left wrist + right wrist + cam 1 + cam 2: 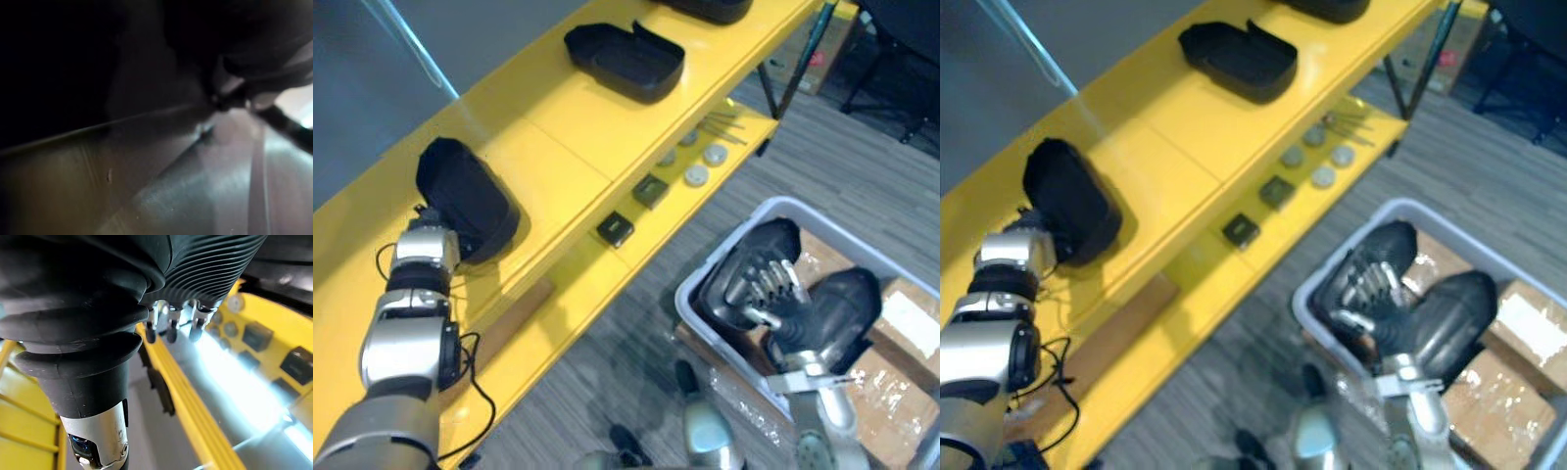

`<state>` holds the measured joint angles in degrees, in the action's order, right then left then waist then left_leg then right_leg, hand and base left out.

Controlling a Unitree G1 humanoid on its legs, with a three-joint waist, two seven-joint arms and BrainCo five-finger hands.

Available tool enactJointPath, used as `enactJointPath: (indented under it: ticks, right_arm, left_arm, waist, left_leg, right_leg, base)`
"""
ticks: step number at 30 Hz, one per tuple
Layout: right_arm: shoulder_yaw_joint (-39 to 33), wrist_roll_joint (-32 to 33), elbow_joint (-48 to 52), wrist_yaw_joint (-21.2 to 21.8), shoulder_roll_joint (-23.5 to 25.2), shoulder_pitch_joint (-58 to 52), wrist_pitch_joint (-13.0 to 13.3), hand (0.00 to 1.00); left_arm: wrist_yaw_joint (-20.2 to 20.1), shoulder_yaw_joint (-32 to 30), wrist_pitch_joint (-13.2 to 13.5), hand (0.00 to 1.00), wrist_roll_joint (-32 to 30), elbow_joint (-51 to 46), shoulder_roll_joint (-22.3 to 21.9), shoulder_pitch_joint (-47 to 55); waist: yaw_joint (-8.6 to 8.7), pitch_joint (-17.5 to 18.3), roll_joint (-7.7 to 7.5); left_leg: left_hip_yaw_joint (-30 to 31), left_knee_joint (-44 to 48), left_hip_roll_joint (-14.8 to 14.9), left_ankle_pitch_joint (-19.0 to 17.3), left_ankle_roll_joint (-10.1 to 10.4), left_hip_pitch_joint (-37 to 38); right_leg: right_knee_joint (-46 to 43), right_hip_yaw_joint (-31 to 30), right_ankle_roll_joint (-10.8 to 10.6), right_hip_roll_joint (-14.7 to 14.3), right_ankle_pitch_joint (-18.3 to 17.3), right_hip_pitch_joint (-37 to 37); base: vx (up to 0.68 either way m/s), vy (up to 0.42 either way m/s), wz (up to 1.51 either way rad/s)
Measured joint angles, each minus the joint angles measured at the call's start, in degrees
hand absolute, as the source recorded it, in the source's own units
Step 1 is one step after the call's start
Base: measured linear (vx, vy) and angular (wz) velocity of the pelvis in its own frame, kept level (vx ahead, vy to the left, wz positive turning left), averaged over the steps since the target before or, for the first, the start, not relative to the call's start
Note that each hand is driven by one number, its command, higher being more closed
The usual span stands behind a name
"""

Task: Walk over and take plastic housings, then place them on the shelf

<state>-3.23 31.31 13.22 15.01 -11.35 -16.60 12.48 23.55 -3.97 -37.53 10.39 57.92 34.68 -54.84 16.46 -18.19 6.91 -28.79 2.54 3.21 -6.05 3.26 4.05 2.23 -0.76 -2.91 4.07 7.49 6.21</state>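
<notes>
Left hand [427, 217] seating housing [470, 196] on shelf [568, 127], 9 o'clock; grasp cannot tell. Right hand [766, 292] spread, empty, poised over bin housing [766, 243], 4 o'clock.

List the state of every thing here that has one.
Left-end housing: on the top shelf, tipped up, left hand at it.
Middle housing: lying flat, hollow side up.
Bin housings: two in the grey bin.
Right hand: open, resting on one.

Bright, even light falls on the yellow shelf [558, 127], with a short shadow beside the nearest black housing [470, 196]. The left wrist view is very dim; the right wrist view has a white glare streak.
</notes>
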Motion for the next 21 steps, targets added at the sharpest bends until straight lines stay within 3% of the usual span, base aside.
enactJointPath:
  ticks: [7, 10, 13, 17, 21]
  right_arm:
    - [-0.02, 1.04, 0.00, 0.07, -0.43, 0.20, -0.04, 0.00]
    - [-0.02, 1.25, 0.00, 0.13, -0.45, -0.06, -0.04, 0.00]
    - [-0.04, 1.63, 0.00, 0.57, -0.46, -0.07, -0.02, 0.00]
    - [0.00, 1.64, 0.00, 2.21, -0.35, -0.18, 0.19, 0.00]
    - [0.36, 1.63, 0.00, 3.68, -0.10, -1.10, 0.39, 0.00]
  left_arm:
    - [5.89, -2.78, 3.04, 0.00, 6.94, 0.26, 0.51, 1.01]
    - [8.09, -4.51, 5.70, 0.00, 11.95, 0.83, 0.76, 1.07]
    - [12.20, -5.04, 11.32, 0.00, 16.86, 1.55, 0.76, 1.35]
    - [19.62, -8.83, 18.56, 0.00, 17.81, 1.24, 0.77, 1.51]
    - [24.80, -9.18, 21.90, 0.00, 15.61, -0.86, 0.84, 0.62]
  waist:
    - [0.09, -0.69, 0.30]
    - [0.37, -0.71, 0.29]
    - [0.64, -0.71, 0.28]
    - [1.35, -0.71, 0.28]
    - [1.24, -0.69, 0.26]
  left_leg:
    - [-1.57, -0.13, 0.33, -0.38, -0.06, -0.29]
    - [-1.67, -0.12, 0.25, -0.38, -0.07, -0.20]
    - [-1.66, -0.13, 0.25, -0.38, -0.07, -0.21]
    - [-1.61, -0.22, 0.25, -0.35, -0.08, -0.08]
    - [-1.54, -0.21, 0.22, -0.34, -0.10, 0.01]
  right_leg:
    - [-1.59, -1.11, 0.23, -0.54, -0.23, 1.76]
    - [-1.79, -1.30, -0.12, -0.48, 0.01, 1.85]
    - [-1.79, -1.30, -0.23, -0.48, 0.10, 1.85]
    - [-1.79, -1.27, -0.33, -0.48, 0.27, 1.71]
    - [-1.71, -1.06, -0.33, -0.39, 0.27, 1.46]
  base:
    - [-0.10, -0.040, -0.07]
    - [-0.05, -0.017, -0.05]
    - [-0.03, -0.014, 0.00]
    - [0.00, 0.000, 0.00]
    - [0.00, -0.003, 0.01]
